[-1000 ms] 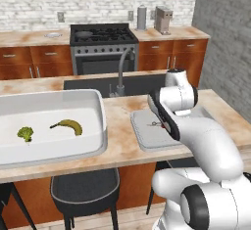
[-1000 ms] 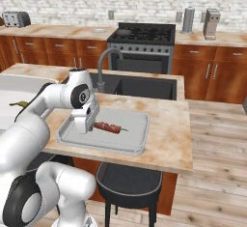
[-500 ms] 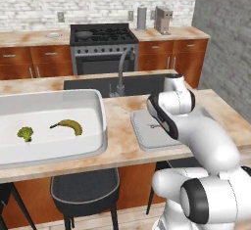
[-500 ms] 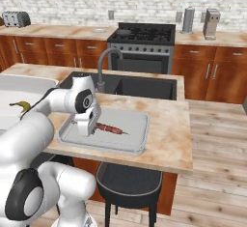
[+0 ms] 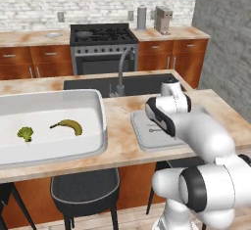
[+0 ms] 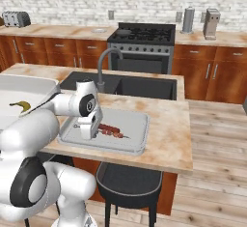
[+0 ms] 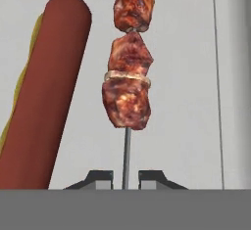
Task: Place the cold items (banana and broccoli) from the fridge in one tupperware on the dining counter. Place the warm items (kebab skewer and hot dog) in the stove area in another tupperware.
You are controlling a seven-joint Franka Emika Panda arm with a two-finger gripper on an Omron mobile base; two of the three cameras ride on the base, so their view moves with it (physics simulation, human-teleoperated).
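On the beige marbled counter (image 6: 166, 139) you have the curved grey faucet (image 6: 102, 66) and dark sink (image 6: 140, 87) just behind the shallow grey tray (image 6: 132, 134), with the yellow banana (image 5: 67, 125) and green broccoli (image 5: 25, 134) lying apart in the deep white tub (image 5: 100, 121) to the left. Your gripper (image 7: 125, 179) is open around the thin metal stick of the kebab skewer (image 7: 128, 67), low over the tray. The chunky browned meat lies beside the smooth red-brown hot dog (image 7: 44, 97) in its bun.
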